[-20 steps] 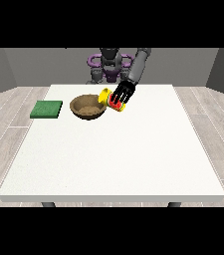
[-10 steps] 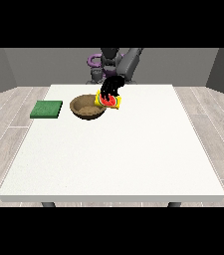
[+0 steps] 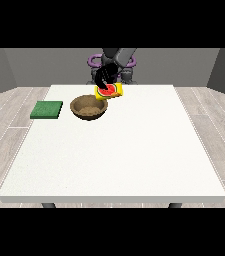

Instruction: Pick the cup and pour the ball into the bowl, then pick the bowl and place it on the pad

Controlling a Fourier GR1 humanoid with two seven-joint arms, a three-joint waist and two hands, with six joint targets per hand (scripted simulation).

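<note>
A yellow cup (image 3: 115,90) hangs tilted on its side just above the right rim of the brown bowl (image 3: 88,108), at the table's far middle. A red watermelon picture shows on the cup's side, which faces the camera. The black hand (image 3: 105,76) at the view's right reaches down from the robot and has its fingers curled round the cup from above. The bowl stands upright on the table, and its inside looks brown with nothing plainly in it. A flat green pad (image 3: 46,110) lies left of the bowl. The other hand does not show.
The robot's torso (image 3: 113,62) stands behind the table's far edge. The white table (image 3: 119,155) stretches wide towards the camera and to the right of the bowl. The pad lies near the table's left edge.
The hand has carried the cup to the view's left and a little higher, from beside the bowl to over its right rim. The cup is tipped further, and the red watermelon picture shows on its side.
</note>
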